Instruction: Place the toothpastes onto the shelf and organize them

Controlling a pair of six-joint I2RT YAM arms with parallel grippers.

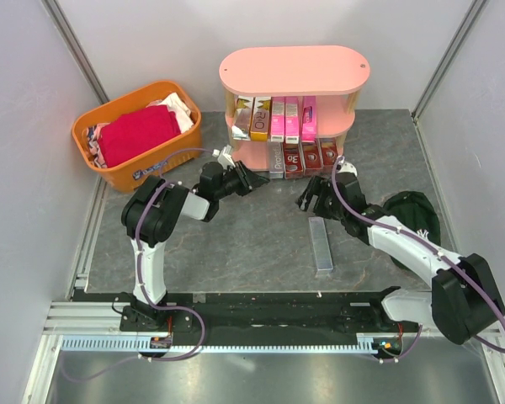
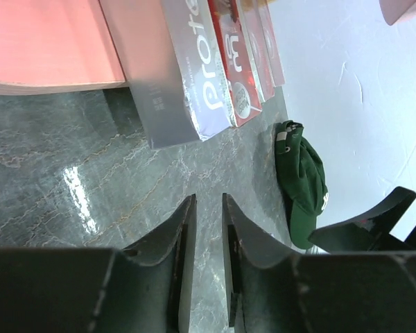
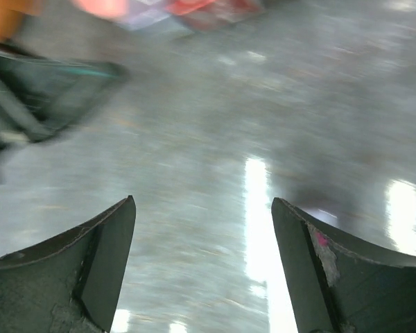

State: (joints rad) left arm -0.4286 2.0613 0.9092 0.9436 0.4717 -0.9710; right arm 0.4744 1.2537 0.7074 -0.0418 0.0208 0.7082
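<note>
The pink shelf (image 1: 295, 69) stands at the back. Its middle tier holds a silver-gold, a gold (image 1: 260, 118) and three pink toothpaste cartons (image 1: 292, 119). Its bottom tier holds a silver carton (image 1: 275, 160) and dark red cartons (image 1: 303, 157); both show in the left wrist view, silver (image 2: 184, 69) and red (image 2: 232, 62). One silver-grey carton (image 1: 321, 244) lies flat on the table. My left gripper (image 1: 254, 178) (image 2: 208, 198) is just in front of the bottom tier, jaws a narrow gap apart and empty. My right gripper (image 1: 307, 198) (image 3: 202, 201) is wide open and empty, above the lying carton's far end.
An orange basket (image 1: 139, 135) with a red cloth stands at the back left. A dark green cap (image 1: 412, 215) (image 2: 301, 180) lies at the right. Grey walls close in both sides. The right wrist view is motion-blurred.
</note>
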